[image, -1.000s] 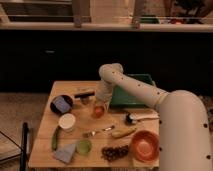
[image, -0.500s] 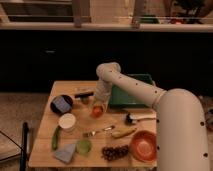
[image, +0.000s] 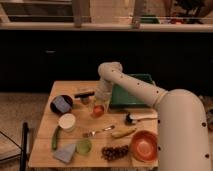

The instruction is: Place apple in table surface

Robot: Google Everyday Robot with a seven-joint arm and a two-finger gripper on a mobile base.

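Note:
The apple point(image: 98, 110), small, round and orange-red, is at the middle of the light tan wooden table surface point(image: 75, 112), low over the planks or resting on them; I cannot tell which. My gripper point(image: 99, 104) points straight down onto the apple and is open above it. The white arm comes in from the lower right, bends high over the table's far edge and drops to the gripper, just left of the green tray.
A green tray point(image: 134, 92) lies at the back right. A dark bowl point(image: 62, 104), a white cup point(image: 67, 121), a fork point(image: 98, 132), a banana point(image: 123, 133), a brush point(image: 138, 118), grapes point(image: 115, 151) and an orange-red bowl point(image: 145, 145) surround the apple.
The gripper has opened above the apple. Nothing else on the table has moved.

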